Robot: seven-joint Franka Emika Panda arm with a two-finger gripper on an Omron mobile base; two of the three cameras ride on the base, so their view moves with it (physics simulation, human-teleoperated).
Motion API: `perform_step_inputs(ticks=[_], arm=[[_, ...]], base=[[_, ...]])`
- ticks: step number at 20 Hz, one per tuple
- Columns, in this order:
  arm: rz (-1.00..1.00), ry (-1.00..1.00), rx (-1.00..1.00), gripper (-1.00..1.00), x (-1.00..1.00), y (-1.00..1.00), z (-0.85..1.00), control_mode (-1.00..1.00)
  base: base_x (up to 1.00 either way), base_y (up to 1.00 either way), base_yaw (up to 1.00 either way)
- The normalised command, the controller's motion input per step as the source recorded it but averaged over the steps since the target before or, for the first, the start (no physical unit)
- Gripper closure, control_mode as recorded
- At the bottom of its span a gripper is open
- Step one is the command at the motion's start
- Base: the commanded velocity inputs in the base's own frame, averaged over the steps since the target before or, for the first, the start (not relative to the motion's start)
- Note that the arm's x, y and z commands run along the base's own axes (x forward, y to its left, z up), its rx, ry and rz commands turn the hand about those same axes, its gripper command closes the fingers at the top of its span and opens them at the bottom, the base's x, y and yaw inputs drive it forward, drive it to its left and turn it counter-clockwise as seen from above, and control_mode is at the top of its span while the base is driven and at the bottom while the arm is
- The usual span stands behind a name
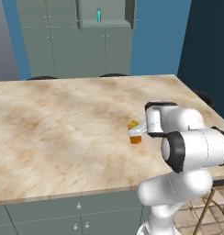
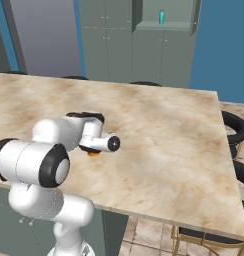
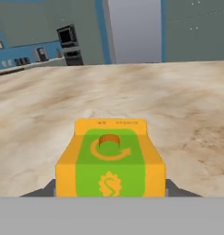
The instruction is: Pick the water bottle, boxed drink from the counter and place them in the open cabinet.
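The arm folds low over the marbled worktop, forearm level, hand reaching sideways. The gripper has its jaws clenched on the boxed drink, at about 4 o'clock on the slab. The water bottle stands upright on the open cabinet shelf, at 12 o'clock.

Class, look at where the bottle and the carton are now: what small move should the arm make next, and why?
Probably lift straight up. The hand is shut on the boxed drink, which sits low on the counter, while the water bottle already stands in the open cabinet. Raising the carton clear comes before carrying it there.
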Motion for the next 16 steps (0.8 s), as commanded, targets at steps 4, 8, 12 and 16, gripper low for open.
perform_step_inputs(ticks=[4,8,12,16], arm=[[0.15,-0.09,0.0,1.0,-0.48,-0.04,0.49,-1.0],[0.15,-0.15,0.04,1.0,-0.49,-0.03,0.52,-1.0],[0.08,-0.12,0.08,1.0,-0.53,0.0,0.45,-1.0],[0.05,-0.05,0.07,1.0,-0.49,-0.01,0.5,-1.0]], base=[[0.0,0.0,0.0],[0.0,0.0,0.0],[0.0,0.0,0.0],[0.0,0.0,0.0]])
